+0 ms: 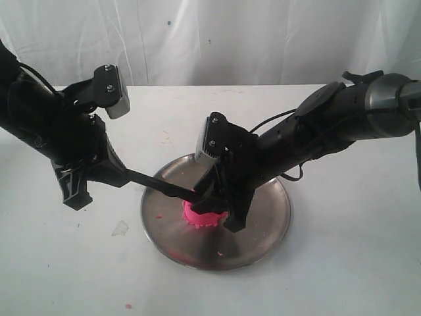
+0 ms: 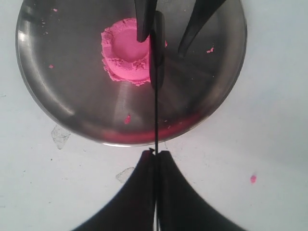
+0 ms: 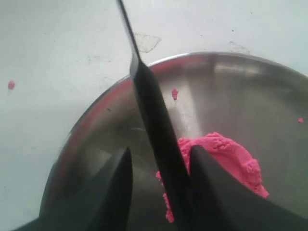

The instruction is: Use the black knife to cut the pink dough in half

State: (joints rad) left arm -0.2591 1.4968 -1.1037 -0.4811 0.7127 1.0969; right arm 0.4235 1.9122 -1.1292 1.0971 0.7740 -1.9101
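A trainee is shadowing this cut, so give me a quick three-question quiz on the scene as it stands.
1. True or false: the pink dough is already cut in two.
2. Which gripper is shut on the black knife? A) left B) right C) neither
3. Fill in: the dough sits on a round steel ____.
Key: 1 false, it is one whole mound. 2 A: the left gripper clamps it, while the right gripper straddles it, open. 3 plate.

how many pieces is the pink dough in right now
1: the round pink dough mound lies uncut on the round steel plate, under the black knife. Tiny crumbs lie scattered.
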